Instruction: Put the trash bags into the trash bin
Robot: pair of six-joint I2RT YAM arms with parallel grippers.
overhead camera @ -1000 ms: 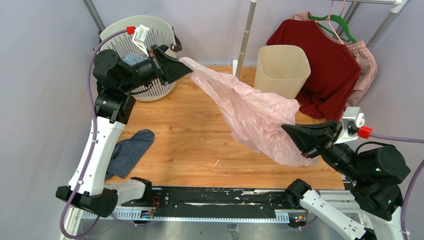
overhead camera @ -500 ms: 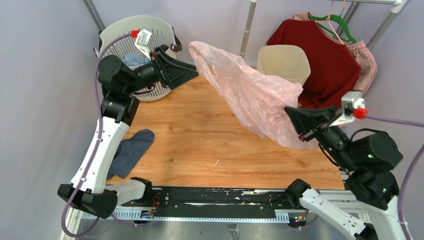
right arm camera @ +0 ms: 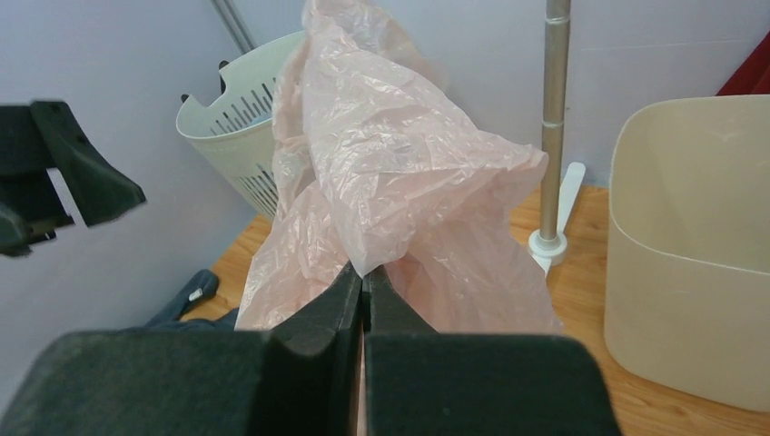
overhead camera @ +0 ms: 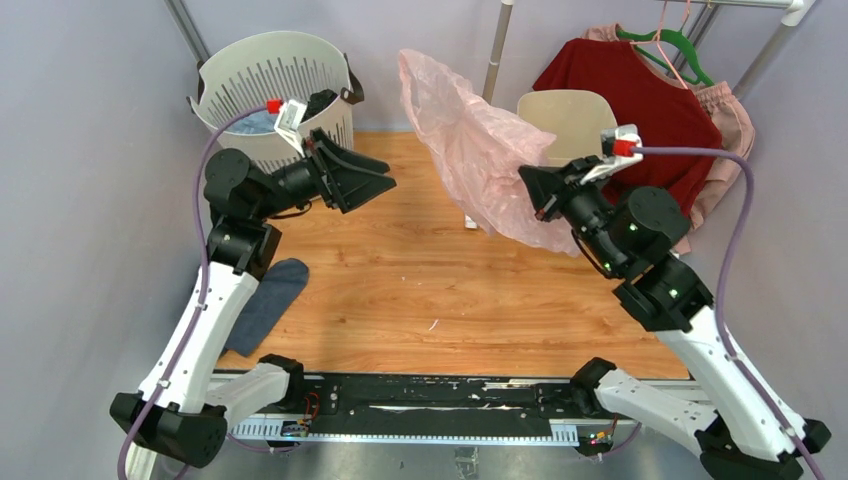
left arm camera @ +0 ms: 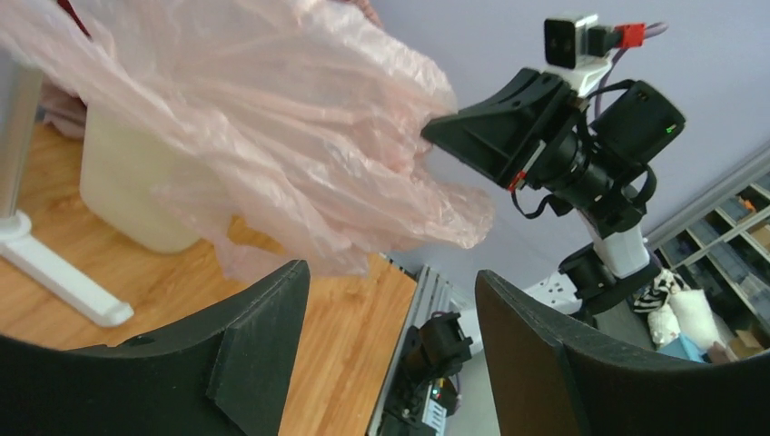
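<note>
- In the top view, the pink trash bag (overhead camera: pixel 470 150) hangs in the air just left of the trash bin (overhead camera: pixel 585 105), and its right edge overlaps the bin's rim. Your right gripper (overhead camera: pixel 530 185) pinches the bag's lower part in front of the bin. Your left gripper (overhead camera: pixel 388 173), well left of the bin, is spread wide and holds nothing.
- From the left wrist, you see the fingers far apart, with the bag draped across the bin beyond them.
- From the right wrist, your jaws are pressed together on a fold of the bag, and the bin stands just to the right.
</note>
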